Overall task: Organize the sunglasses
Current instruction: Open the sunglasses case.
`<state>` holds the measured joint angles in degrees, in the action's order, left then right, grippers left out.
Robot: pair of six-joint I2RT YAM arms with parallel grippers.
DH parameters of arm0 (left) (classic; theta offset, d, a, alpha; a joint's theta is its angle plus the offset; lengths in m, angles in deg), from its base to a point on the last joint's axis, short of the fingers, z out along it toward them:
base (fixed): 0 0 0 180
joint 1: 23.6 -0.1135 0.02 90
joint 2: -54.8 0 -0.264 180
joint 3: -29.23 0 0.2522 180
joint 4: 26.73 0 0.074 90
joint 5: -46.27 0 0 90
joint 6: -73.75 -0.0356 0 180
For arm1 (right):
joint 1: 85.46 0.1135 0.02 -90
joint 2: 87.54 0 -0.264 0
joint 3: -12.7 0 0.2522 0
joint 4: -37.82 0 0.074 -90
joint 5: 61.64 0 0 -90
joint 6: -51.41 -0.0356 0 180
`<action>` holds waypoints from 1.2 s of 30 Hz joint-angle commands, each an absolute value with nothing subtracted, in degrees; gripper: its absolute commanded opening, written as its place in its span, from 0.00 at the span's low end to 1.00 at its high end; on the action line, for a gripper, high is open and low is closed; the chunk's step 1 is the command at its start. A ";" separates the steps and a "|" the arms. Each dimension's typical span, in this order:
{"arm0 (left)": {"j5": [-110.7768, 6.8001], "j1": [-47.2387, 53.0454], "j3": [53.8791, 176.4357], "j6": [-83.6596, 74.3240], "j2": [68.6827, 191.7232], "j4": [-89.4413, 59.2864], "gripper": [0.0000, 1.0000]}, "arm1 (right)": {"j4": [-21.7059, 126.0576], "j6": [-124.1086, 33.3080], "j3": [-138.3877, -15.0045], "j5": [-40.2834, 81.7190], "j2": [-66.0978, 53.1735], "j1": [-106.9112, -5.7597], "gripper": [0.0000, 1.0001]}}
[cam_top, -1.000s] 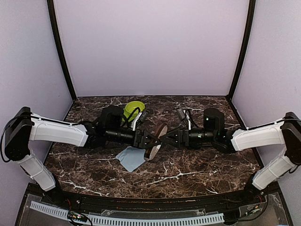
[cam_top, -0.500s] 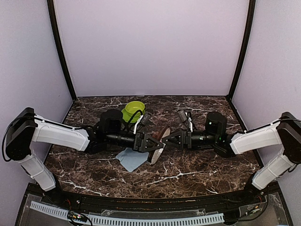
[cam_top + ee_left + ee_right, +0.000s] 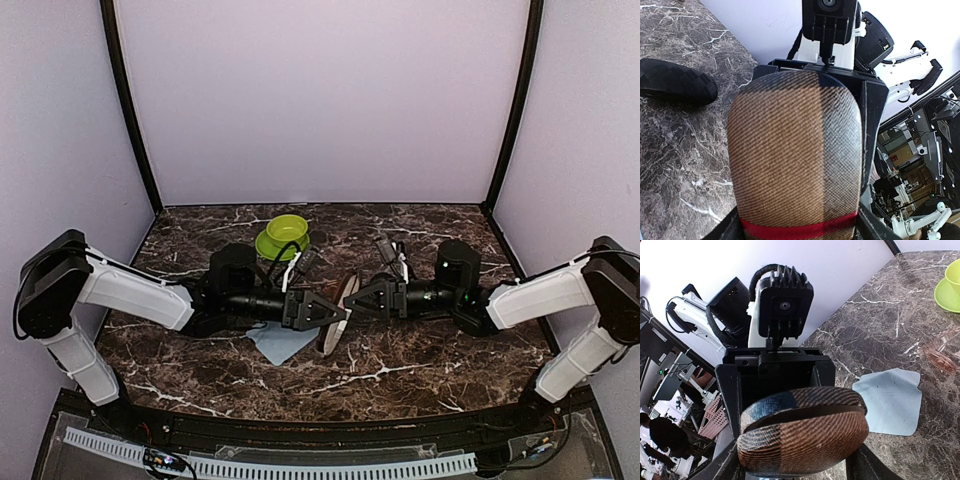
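The brown-and-beige striped case (image 3: 336, 311) hangs above mid-table, held at both ends. My left gripper (image 3: 322, 309) is shut on its left end and my right gripper (image 3: 354, 297) on its right end. The case fills the left wrist view (image 3: 795, 150) between my fingers, with a red stripe near me. In the right wrist view the case (image 3: 805, 437) shows a dark seam along its edge. The reddish-brown sunglasses (image 3: 940, 358) lie on the table between the bowl and the cloth. The black wire sunglasses are out of view.
A green bowl (image 3: 283, 237) stands at the back behind the left arm. A light blue cloth (image 3: 280, 340) lies flat under the left gripper. A black bumpy case (image 3: 675, 87) lies on the marble table (image 3: 420, 360) beyond the right arm.
Both grippers, with the striped case between them, have moved a little toward the near edge. The case has tilted more upright.
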<state>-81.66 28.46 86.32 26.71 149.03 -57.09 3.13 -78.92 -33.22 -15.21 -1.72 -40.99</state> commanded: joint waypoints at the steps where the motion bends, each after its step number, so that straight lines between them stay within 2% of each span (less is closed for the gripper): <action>1: -85.73 28.61 84.62 29.80 149.06 -63.66 0.00 | -2.69 -75.33 -32.64 -21.40 -1.56 -40.66 0.30; 7: -89.09 28.61 83.73 30.09 148.69 -66.19 0.00 | -1.52 -72.87 -32.45 -23.31 -1.41 -41.23 0.19; 11: -90.52 28.61 83.42 29.98 148.07 -67.22 0.00 | 1.45 -71.00 -32.35 -22.98 -1.42 -42.39 0.18; 17: -90.72 28.61 83.96 27.79 146.34 -65.09 0.00 | 11.84 -69.68 -34.42 -17.87 -0.35 -43.91 0.22; 20: -90.74 28.65 84.86 26.20 145.65 -62.68 0.00 | 16.24 -70.94 -35.14 -13.50 0.39 -44.58 0.29; 24: -90.83 28.76 85.69 25.01 145.41 -60.90 0.00 | 18.43 -74.04 -35.74 -10.60 2.24 -45.33 0.33; 36: -89.30 28.79 85.41 23.29 143.62 -59.27 0.00 | 23.87 -77.48 -35.97 -6.06 5.78 -46.52 0.35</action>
